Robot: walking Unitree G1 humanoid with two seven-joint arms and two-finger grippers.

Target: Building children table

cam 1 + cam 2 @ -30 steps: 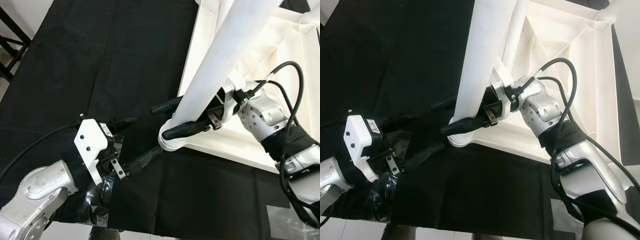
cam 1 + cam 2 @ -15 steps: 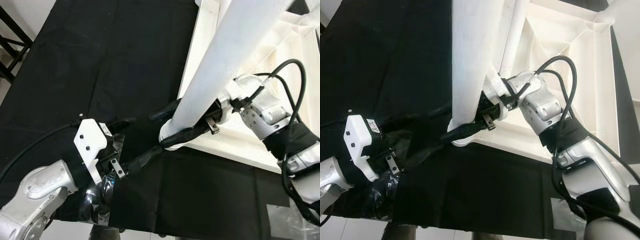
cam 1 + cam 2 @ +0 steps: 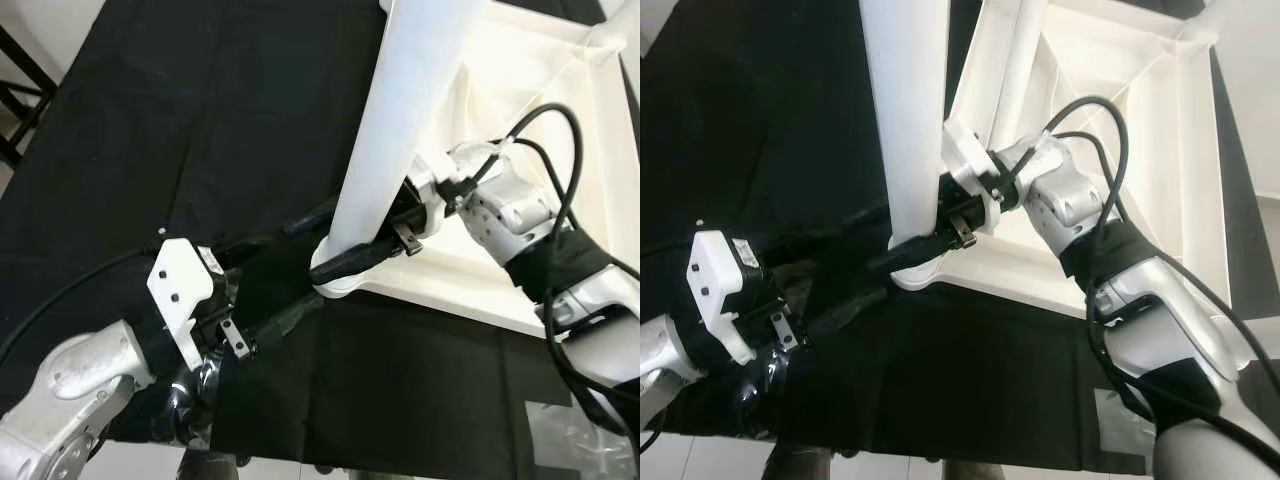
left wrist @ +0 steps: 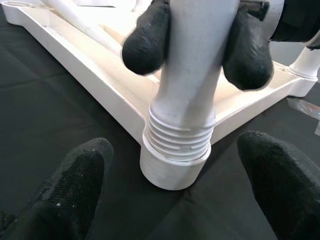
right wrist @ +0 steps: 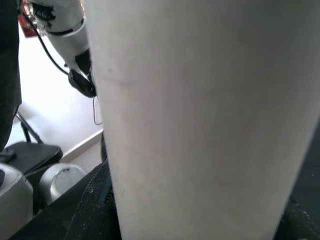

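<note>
Right pincer (image 3: 345,238) pinches the white table leg (image 3: 400,130) low down, one black finger on either side, just above the threaded end seated in the corner socket (image 4: 172,170) of the upturned white tabletop (image 3: 470,270). That frame lies at the upper right on the black cloth (image 3: 200,110). Left pincer (image 3: 270,280), lower left, hovers spread wide beside the socket, touching nothing.

The right claw (image 3: 345,240) reaches in from the right, its black fingers clamped on a white leg (image 3: 400,130). The left claw (image 3: 285,275) hovers low at near left, fingers spread wide apart.
</note>
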